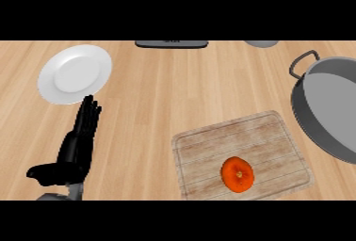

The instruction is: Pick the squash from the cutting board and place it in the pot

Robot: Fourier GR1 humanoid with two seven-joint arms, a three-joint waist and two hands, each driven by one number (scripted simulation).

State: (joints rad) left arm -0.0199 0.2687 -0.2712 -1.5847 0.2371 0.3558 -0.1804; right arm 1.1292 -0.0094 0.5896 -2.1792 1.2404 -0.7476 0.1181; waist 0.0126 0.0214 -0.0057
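Note:
An orange squash [238, 174] lies on the pale wooden cutting board [208, 146], toward its near edge. The grey pot [327, 117] stands at the right edge, partly cut off, with a dark handle [303, 62] at its far side. My left hand [76, 146] rests at the lower left, fingers straight and pointing away from me, well to the left of the board and holding nothing. My right hand does not show.
A white plate [74, 74] sits at the far left, just beyond my left hand's fingertips. A dark flat object [172, 44] and a grey round object [262, 43] lie at the far edge of the wooden counter.

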